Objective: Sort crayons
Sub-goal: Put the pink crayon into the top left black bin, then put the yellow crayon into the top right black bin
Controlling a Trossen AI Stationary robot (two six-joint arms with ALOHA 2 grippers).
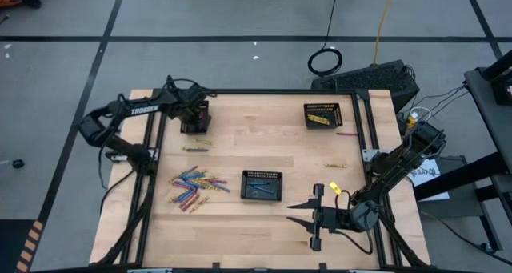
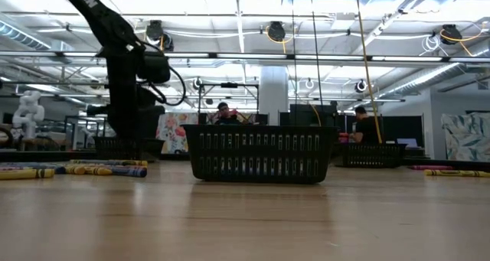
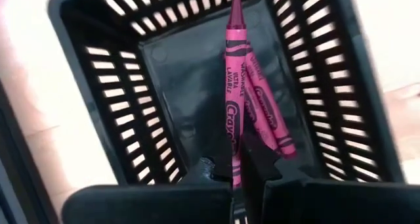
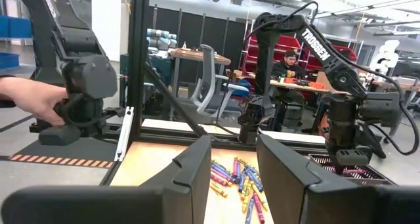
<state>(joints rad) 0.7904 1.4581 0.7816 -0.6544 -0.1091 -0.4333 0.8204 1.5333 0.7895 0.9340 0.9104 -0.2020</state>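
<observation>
The left end effector (image 3: 235, 173) hung over the black tray (image 1: 194, 118) near the tabletop's far left corner, clenched on a magenta crayon (image 3: 233, 86) angled down onto two others already inside. Released from that tilt, it could bounce against the mesh wall and lie crooked, while the right end effector (image 1: 302, 219), partly open, waited by the near edge

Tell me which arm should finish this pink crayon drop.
Left. Its hand is shut on the pink crayon right above the far-left tray, where another pink one already lies. The right hand waits open at the table's near edge, holding nothing.
</observation>
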